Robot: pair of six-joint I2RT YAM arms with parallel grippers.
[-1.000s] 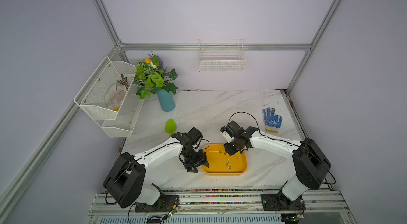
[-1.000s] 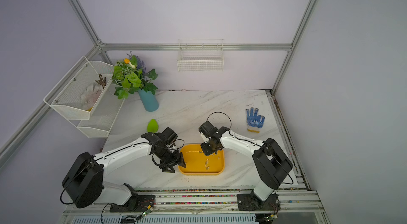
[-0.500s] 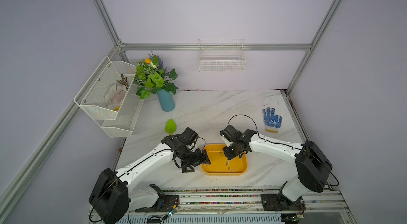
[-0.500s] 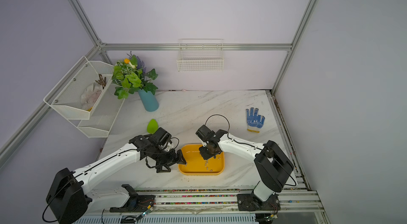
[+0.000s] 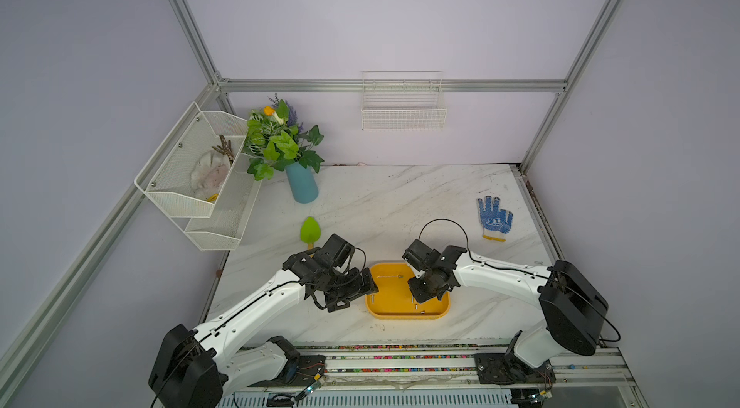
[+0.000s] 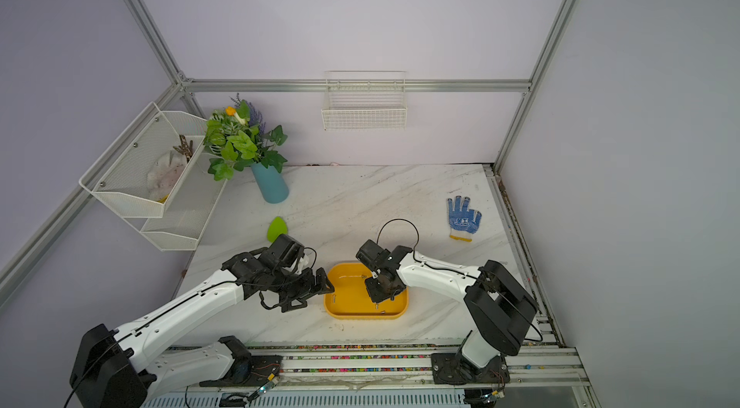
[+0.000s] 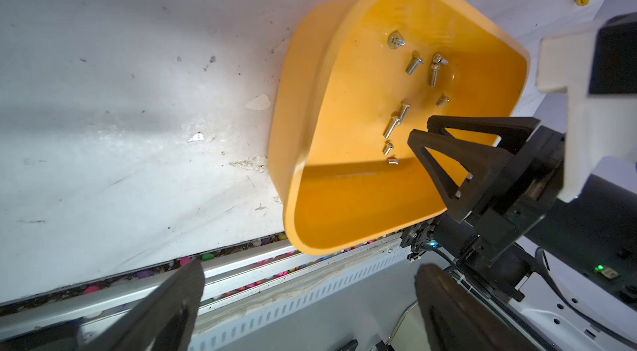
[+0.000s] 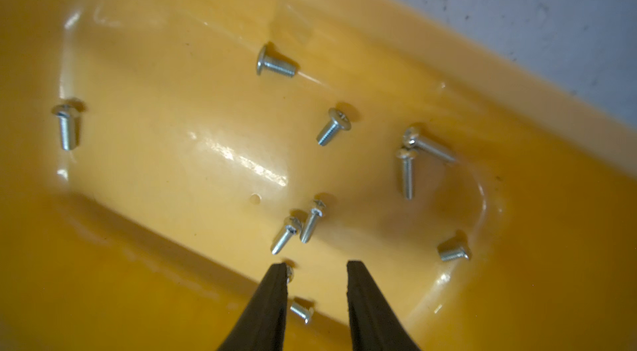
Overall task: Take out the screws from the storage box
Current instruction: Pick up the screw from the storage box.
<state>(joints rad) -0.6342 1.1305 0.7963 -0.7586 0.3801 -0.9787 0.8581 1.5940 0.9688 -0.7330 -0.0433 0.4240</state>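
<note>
The storage box (image 5: 404,314) sits on the desk (image 5: 360,205) near the middle of its front edge, with the screws (image 8: 275,64) scattered across its floor. The right end effector (image 8: 317,267) hangs inside the box, its tips partly apart and gripping nothing, and one small screw lies between them. The left end effector (image 7: 310,268) gapes wide and empty just beside the box end nearer the desk's left edge. This looks like the approach to a pick. The next move calls for lowering, centring on that screw and closing gently.
</note>
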